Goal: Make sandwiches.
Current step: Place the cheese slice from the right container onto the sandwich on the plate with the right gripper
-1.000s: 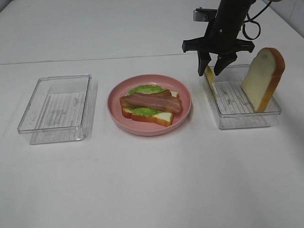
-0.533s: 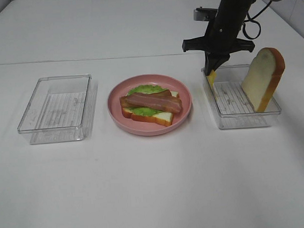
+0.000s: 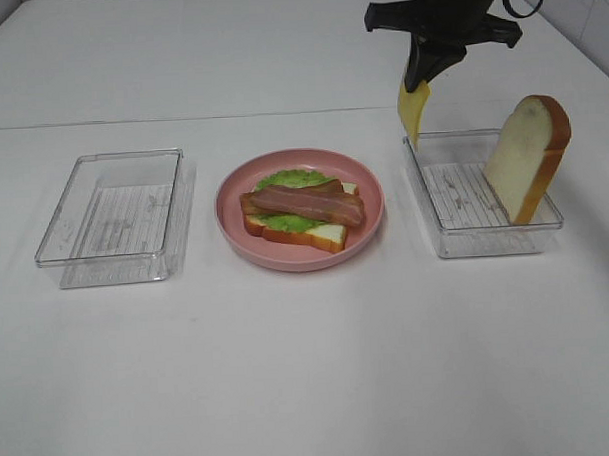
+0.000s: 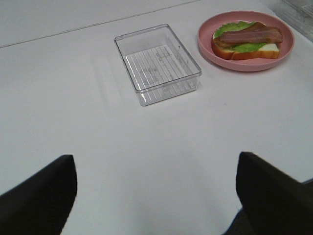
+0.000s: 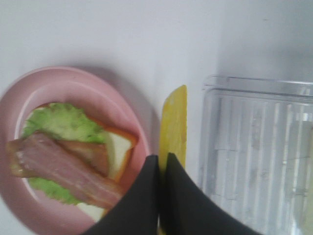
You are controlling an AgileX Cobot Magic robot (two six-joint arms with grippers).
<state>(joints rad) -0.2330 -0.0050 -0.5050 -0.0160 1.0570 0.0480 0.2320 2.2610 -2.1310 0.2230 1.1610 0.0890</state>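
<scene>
At the left of the table sits a clear tray (image 3: pixel 114 217). The left gripper (image 4: pixel 155 159) hangs back from it, on the near side, with its fingers (image 4: pixel 39 196) spread wide apart and nothing between them. In the middle, on the pink plate (image 3: pixel 372 208), lies the half-built sandwich (image 3: pixel 299 223): a white bread slice with orange-brown crust at the bottom, frilly green lettuce (image 3: pixel 283 179) over it, and brown bacon strips (image 3: pixel 309 201) across the top. Just right of the plate, the right gripper (image 3: pixel 417 82) is pinched tight on the upper edge of the yellow cheese slice (image 3: pixel 412 114). The slice dangles in the air by the left wall of the right tray (image 3: pixel 485 244). It looks thin, light and probably bendy, apt to swing, so an edge pinch suits it. It likely wants laying flat on the bacon rather than dropping. At the right end of that tray a second bread slice (image 3: pixel 527 158) leans upright. It looks thick, light and fairly stiff, and its crust sides seem the best place to grip.
</scene>
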